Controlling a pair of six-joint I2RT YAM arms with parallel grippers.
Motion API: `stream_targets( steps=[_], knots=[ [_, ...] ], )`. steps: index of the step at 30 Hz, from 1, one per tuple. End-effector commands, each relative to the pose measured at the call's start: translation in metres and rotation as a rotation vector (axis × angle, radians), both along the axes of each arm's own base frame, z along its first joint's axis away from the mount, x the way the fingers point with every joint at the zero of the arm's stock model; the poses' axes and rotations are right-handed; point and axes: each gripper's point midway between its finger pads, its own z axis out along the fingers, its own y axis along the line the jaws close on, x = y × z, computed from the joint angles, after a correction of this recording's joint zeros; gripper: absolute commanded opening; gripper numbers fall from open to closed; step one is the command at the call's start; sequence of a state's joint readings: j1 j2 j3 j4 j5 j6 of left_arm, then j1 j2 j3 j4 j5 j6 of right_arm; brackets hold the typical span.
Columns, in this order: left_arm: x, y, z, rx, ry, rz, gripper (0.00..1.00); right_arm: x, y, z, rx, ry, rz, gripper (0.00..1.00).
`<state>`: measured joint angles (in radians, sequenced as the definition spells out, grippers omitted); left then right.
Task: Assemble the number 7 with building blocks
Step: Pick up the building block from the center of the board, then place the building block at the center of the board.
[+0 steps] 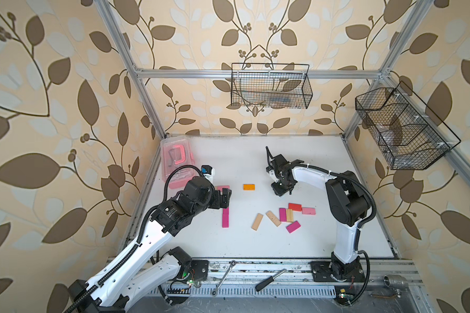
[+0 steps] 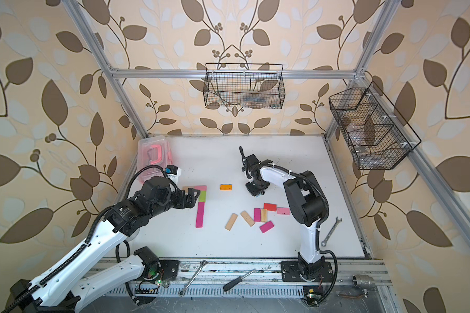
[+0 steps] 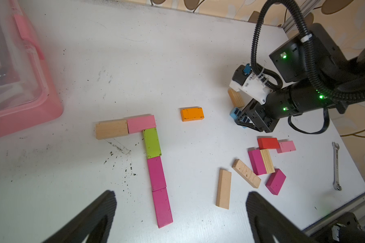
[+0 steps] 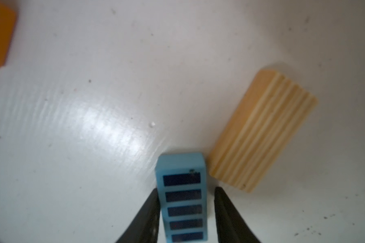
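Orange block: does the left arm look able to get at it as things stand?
Probably yes. The orange block lies alone on bare table, apart from the laid-out 7. The left gripper is open nearby, and the right gripper stands off on the block's far side.

Blocks (image 1: 248,187), 15 total: 5 plain wood (image 3: 111,128) (image 3: 236,97) (image 3: 267,161) (image 3: 246,173) (image 3: 223,189), 4 magenta (image 3: 156,173) (image 3: 162,207) (image 3: 257,162) (image 3: 275,181), 2 pink (image 3: 141,124) (image 3: 286,146), 1 lime green (image 3: 152,143), 1 orange (image 3: 192,114), 1 red (image 3: 268,143), 1 blue w/ dark stripes (image 4: 182,197). Other stuff: 1 pink plastic box (image 3: 19,124), 2 wire baskets (image 1: 272,86) (image 1: 404,130), 2 wrenches (image 2: 331,230) (image 2: 193,276), 1 screwdriver (image 2: 239,280), 2 robot arms (image 1: 136,252) (image 1: 345,235).
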<state>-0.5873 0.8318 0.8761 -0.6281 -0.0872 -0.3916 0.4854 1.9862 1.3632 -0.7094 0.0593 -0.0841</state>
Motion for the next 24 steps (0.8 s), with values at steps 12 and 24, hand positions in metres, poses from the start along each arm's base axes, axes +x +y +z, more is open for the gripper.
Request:
stream_targets(
  steps=[12,24],
  knots=[
    [0.002,0.006,0.006,-0.001,-0.027,0.026,0.99,-0.003,0.071,0.006,-0.022,-0.034,0.521,0.20],
    [0.003,0.010,0.009,0.003,-0.048,0.044,0.99,0.012,0.081,0.017,0.017,-0.043,0.851,0.16]
  ],
)
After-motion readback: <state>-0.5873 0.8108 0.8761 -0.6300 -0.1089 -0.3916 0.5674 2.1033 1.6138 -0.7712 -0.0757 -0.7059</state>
